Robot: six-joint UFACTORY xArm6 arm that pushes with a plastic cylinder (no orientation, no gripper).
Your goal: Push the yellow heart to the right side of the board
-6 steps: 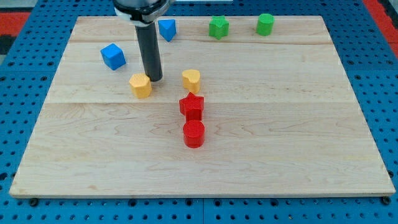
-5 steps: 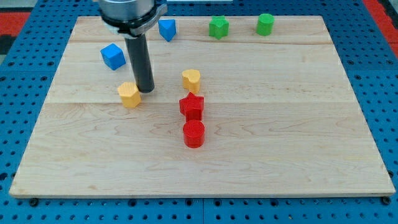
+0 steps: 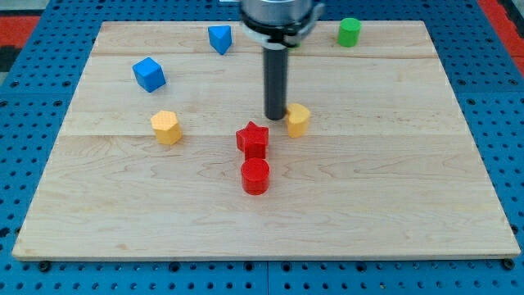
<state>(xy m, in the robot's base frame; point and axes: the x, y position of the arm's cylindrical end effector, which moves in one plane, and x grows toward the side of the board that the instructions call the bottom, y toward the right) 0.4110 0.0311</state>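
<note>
Pressing against the left flank of the yellow heart [image 3: 298, 120] near frame centre, the rod's bare tip [image 3: 274, 118], gripping nothing, is sitting on the side opposite the board [image 3: 426, 164]'s right edge, so a rightward shove is looking well lined up.

My tip [image 3: 275, 117] stood against the left side of the yellow heart [image 3: 298, 120], just above the red star [image 3: 253, 139]. A red cylinder [image 3: 255, 176] sat near the star. 2 blue blocks [image 3: 149, 74] [image 3: 219, 38] and a yellow hexagon [image 3: 166, 128] lay left; a green cylinder [image 3: 350, 31] far right.
</note>
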